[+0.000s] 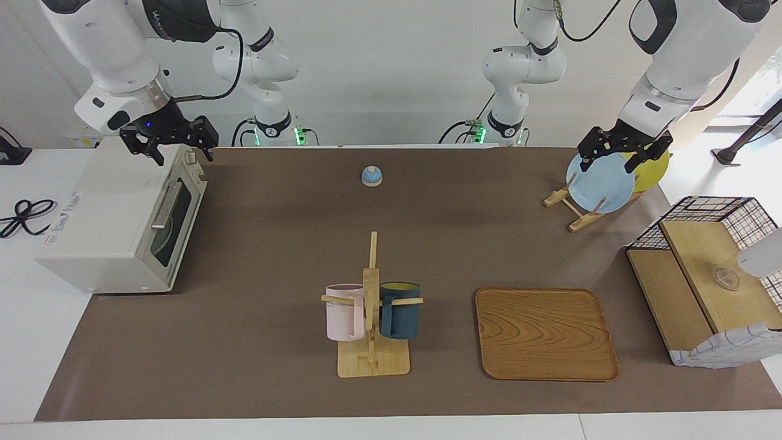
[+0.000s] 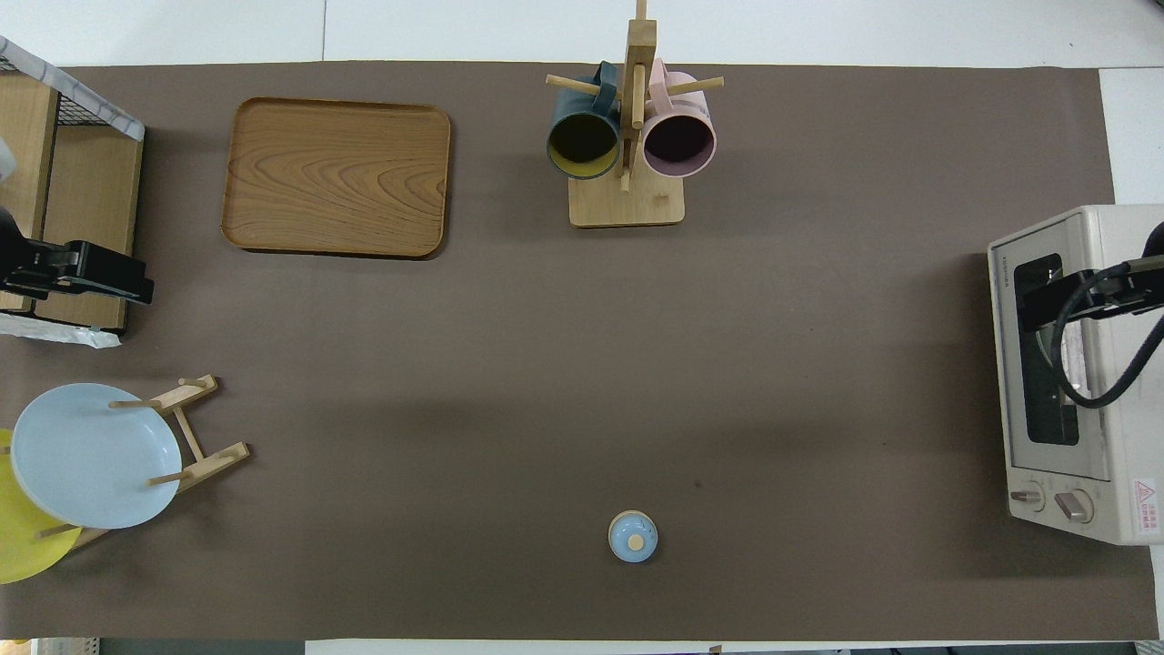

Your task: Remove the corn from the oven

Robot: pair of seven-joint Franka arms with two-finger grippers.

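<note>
The off-white oven (image 1: pixel 104 220) stands at the right arm's end of the table, and it also shows in the overhead view (image 2: pixel 1118 382). Its dark glass door (image 1: pixel 174 223) is closed, with the silver handle toward the table's middle. The corn is hidden; I cannot see it in either view. My right gripper (image 1: pixel 177 146) hangs open and empty over the oven's top at the end nearer the robots, and shows over the door in the overhead view (image 2: pixel 1046 305). My left gripper (image 1: pixel 620 156) hangs open and empty near the basket and the plate rack at the left arm's end.
A rack (image 1: pixel 577 214) holds a blue plate (image 1: pixel 602 183) and a yellow plate (image 1: pixel 650 168). A wire-and-wood basket (image 1: pixel 702 275) stands at the left arm's end. A wooden tray (image 1: pixel 544 333), a mug stand (image 1: pixel 371 360) with pink and dark blue mugs, and a small blue knob (image 1: pixel 371 176) are on the mat.
</note>
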